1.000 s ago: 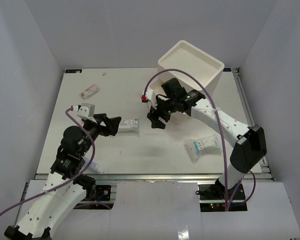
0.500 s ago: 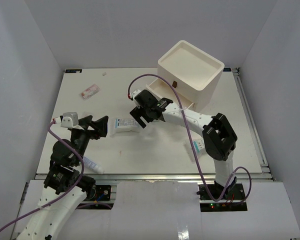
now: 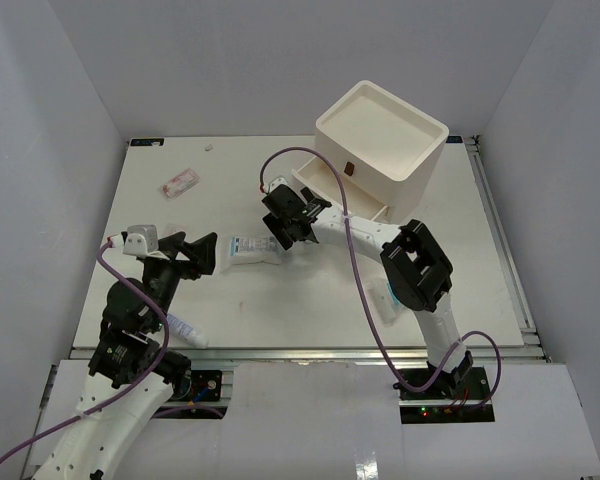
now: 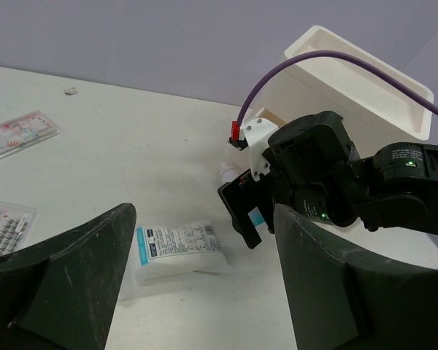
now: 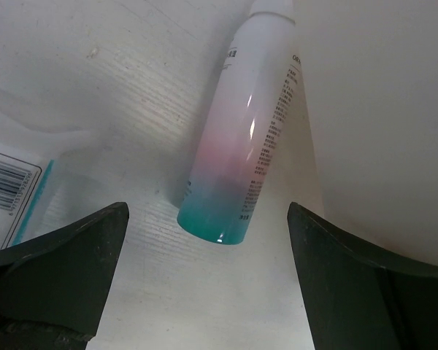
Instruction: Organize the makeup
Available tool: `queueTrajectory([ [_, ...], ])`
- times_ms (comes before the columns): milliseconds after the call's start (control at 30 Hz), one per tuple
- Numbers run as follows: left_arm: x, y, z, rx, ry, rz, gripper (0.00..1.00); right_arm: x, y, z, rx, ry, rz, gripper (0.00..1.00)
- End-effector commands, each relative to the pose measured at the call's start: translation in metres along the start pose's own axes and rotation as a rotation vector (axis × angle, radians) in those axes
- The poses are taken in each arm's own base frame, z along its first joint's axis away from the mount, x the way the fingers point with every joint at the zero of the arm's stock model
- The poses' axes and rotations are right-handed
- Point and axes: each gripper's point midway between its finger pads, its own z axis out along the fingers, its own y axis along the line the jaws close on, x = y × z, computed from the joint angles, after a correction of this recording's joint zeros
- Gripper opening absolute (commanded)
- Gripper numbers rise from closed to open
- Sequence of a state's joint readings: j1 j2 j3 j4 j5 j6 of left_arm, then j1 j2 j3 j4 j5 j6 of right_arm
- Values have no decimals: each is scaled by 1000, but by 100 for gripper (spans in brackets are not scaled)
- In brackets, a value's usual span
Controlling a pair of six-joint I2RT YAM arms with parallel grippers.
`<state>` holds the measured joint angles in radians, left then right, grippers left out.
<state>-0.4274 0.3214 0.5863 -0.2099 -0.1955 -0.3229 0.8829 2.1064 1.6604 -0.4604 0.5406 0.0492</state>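
Glossy cylindrical bottle, white fading pink to teal, print too small to read; right gripper splayed wide facing it, left gripper wide, empty.

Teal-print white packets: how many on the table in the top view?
2. One packet lies mid-table. A second packet is front right, mostly covered by the right arm. Others may be hidden under the arms.

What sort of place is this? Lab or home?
Probably a lab robot cell: plain white walls enclose a white table, an aluminium rail edges it, and a makeup packet and drawer box sit staged.
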Motion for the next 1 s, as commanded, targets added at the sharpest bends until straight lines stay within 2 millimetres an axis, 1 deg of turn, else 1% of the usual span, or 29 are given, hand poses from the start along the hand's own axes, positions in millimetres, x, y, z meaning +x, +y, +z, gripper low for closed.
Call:
queueTrajectory([
  [0, 0, 1, 0, -2, -3, -4, 87, -19, -5, 7, 54, -60, 72, 95],
  [267, 0, 0, 0, 2, -1, -4, 87, -4, 2, 21, 51, -32, 62, 92],
  [567, 0, 0, 0, 1, 0, -3, 87, 1, 7, 26, 37, -22, 64, 85],
  [733, 1, 0, 0, 1, 0, -3, 87, 8, 6, 29, 24, -4, 70, 82],
  [967, 1, 0, 0, 2, 3, -3, 87, 20, 7, 32, -29, 26, 83, 74],
])
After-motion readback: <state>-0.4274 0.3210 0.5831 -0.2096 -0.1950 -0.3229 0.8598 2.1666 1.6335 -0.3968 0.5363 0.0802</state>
